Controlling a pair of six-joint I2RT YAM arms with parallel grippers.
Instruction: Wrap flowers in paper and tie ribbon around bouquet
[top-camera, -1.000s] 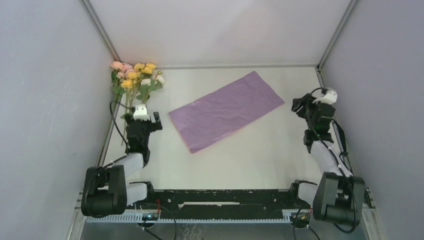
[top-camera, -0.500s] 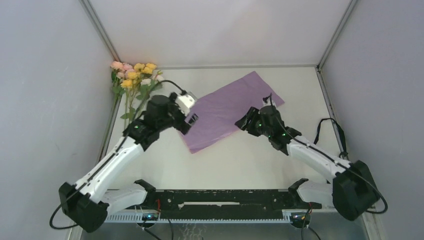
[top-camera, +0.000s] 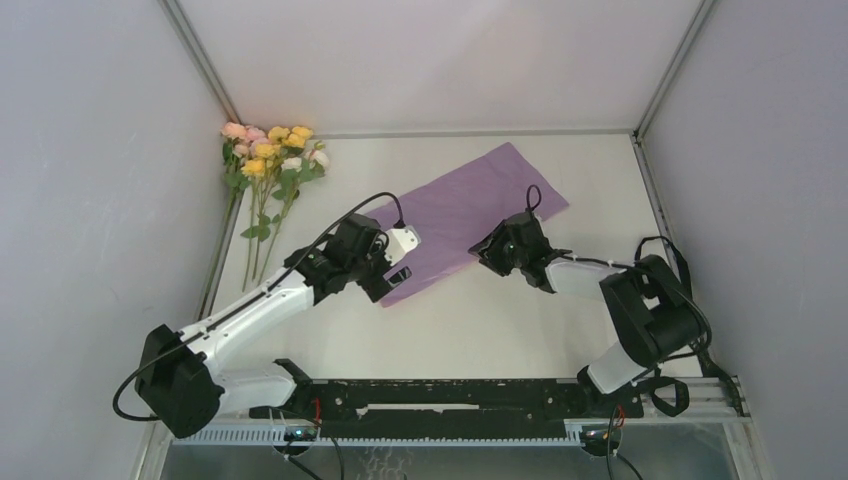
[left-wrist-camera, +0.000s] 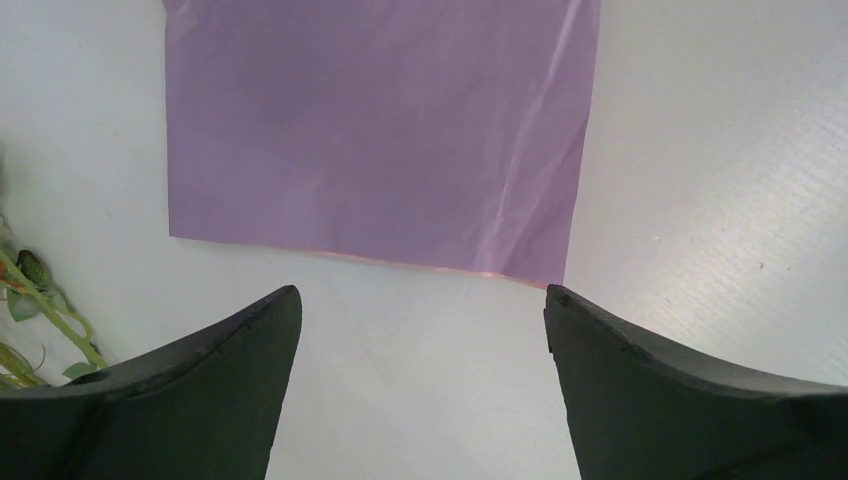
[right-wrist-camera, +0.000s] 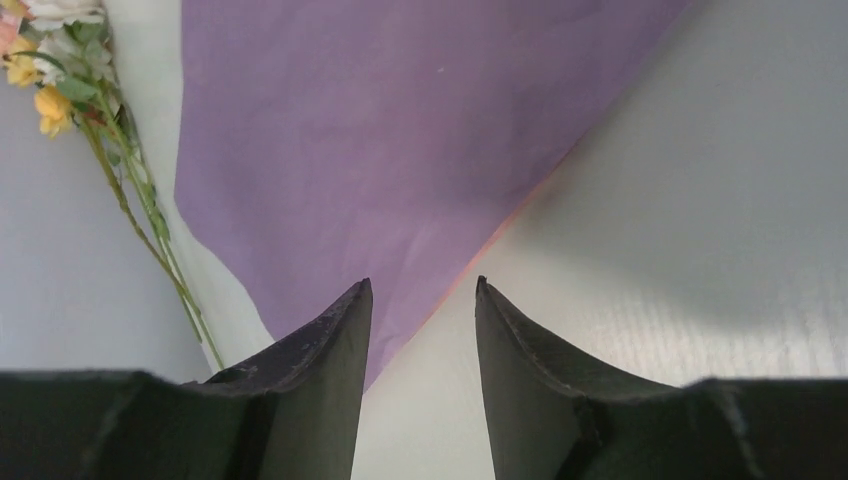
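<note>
The lilac paper (top-camera: 460, 215) lies flat and slanted on the white table. The flowers (top-camera: 270, 150) lie unwrapped at the far left wall, stems pointing toward me. My left gripper (top-camera: 388, 280) hovers at the paper's near left corner, open wide and empty; in its wrist view the paper (left-wrist-camera: 380, 130) ends just ahead of the left gripper (left-wrist-camera: 420, 295). My right gripper (top-camera: 488, 250) sits over the near long edge, open with a narrow gap and nothing held. The paper's edge (right-wrist-camera: 380, 130) runs under the right gripper (right-wrist-camera: 420, 285). The ribbon is out of view, and no bouquet shows.
Grey walls enclose the table on three sides, with metal corner posts (top-camera: 200, 60) at the back. Flower stems (left-wrist-camera: 30, 300) show at the left edge of the left wrist view, and the blooms (right-wrist-camera: 50, 60) at the top left of the right wrist view.
Both arms swung in from the table's sides to the paper. The left gripper moved from the flower stems to the near left corner; the right reached the long edge and its jaws narrowed.
</note>
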